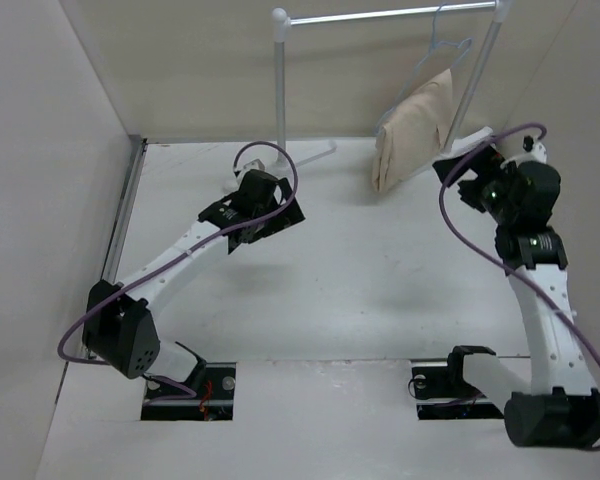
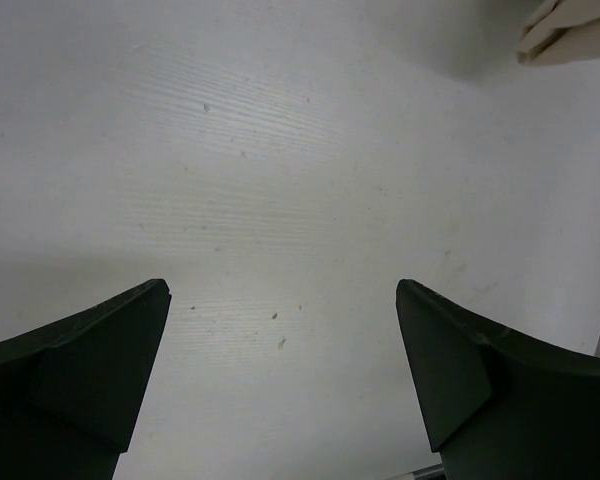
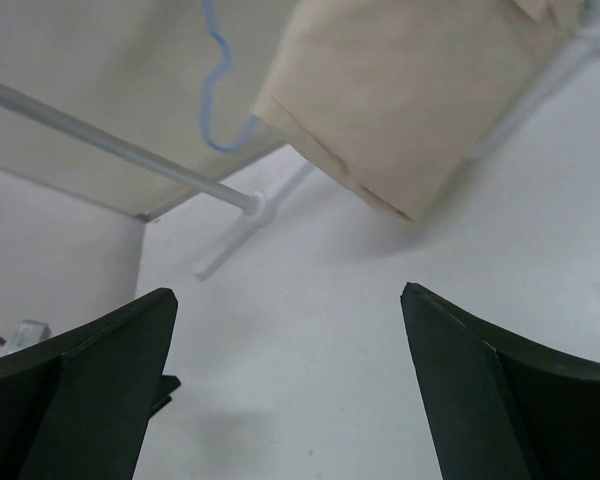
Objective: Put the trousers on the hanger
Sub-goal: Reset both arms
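On my overhead view the trousers (image 1: 412,130) hang folded over the hanger (image 1: 450,50). The hanger's hook sits on the rail (image 1: 390,15) at the far right of the table (image 1: 360,280). The cloth drops in a beige bundle toward the tabletop, and I cannot tell whether its lower end touches the surface.

My right pincer (image 3: 288,295) stands wide open with nothing between its fingers, only bare table showing in the gap. The trousers are ahead of it and higher up, shifted toward its right finger. They are near but clearly apart, and no cloth reaches the fingertips. The hanger's lower end shows to the left of the cloth.

My left pincer (image 2: 280,290) is also spread wide and holds nothing. It hovers over the left middle of the table, well apart from the trousers. From its own camera I see only a corner of the beige cloth at the top right edge, far beyond its right finger.
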Action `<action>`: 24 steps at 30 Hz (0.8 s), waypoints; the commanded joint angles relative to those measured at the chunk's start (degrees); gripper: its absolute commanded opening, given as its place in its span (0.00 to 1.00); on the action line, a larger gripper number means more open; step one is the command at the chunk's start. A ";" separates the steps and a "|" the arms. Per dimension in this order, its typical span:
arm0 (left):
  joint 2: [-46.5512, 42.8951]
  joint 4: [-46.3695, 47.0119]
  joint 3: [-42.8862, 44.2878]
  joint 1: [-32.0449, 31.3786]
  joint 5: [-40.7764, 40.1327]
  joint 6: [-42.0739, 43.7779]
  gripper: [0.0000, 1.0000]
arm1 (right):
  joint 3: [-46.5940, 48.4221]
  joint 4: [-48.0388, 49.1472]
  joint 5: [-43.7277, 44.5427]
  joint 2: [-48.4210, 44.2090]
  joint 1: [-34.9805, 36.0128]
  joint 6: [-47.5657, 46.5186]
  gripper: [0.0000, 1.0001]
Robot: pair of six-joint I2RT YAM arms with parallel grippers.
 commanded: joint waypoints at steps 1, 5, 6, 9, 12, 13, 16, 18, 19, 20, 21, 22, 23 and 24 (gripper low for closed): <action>0.94 0.84 1.73 -1.69 -0.17 0.83 1.00 | -10.37 -2.16 7.29 -6.02 -2.15 4.26 1.00; 2.87 0.14 1.47 -4.42 -0.53 1.36 1.00 | -23.39 -6.11 11.16 -14.21 -4.00 9.71 1.00; 3.23 0.05 1.29 -5.03 -0.61 1.45 1.00 | -26.02 -7.26 11.86 -16.22 -4.35 10.50 1.00; 3.93 0.40 0.06 -6.88 -0.70 1.53 1.00 | -30.96 -9.63 12.83 -21.41 -4.36 11.13 1.00; 5.59 -0.04 -0.03 -8.20 -0.62 1.53 1.00 | -34.04 -12.18 13.98 -24.06 -4.61 11.30 1.00; 6.12 -0.04 -0.03 -8.72 -0.70 1.53 1.00 | -34.83 -12.97 14.06 -24.33 -4.88 11.30 1.00; 7.18 0.75 -0.47 -10.04 -0.79 1.36 1.00 | -37.03 -13.59 14.07 -24.85 -5.76 11.13 1.00; 7.62 0.92 -0.47 -10.66 -1.05 1.27 1.00 | -37.21 -13.68 14.50 -25.38 -5.67 10.95 1.00; 7.80 0.93 -0.47 -11.01 -1.14 1.27 1.00 | -37.04 -13.68 14.85 -25.30 -5.59 10.78 1.00; 7.97 1.01 -0.47 -11.10 -1.32 1.27 1.00 | -36.95 -13.68 15.12 -24.86 -5.59 10.60 1.00; 8.06 1.01 -0.47 -11.19 -1.32 1.27 1.00 | -36.95 -13.68 15.03 -24.25 -5.76 10.43 1.00; 8.15 1.01 -0.47 -11.19 -1.32 1.27 1.00 | -36.95 -13.51 14.68 -23.63 -5.85 10.34 1.00; 8.15 1.01 -0.47 -11.10 -1.32 1.36 1.00 | -36.95 -13.42 14.59 -23.19 -5.67 10.34 1.00; 8.15 1.01 -0.47 -10.93 -1.41 1.45 1.00 | -36.95 -13.25 14.59 -22.84 -5.41 10.34 1.00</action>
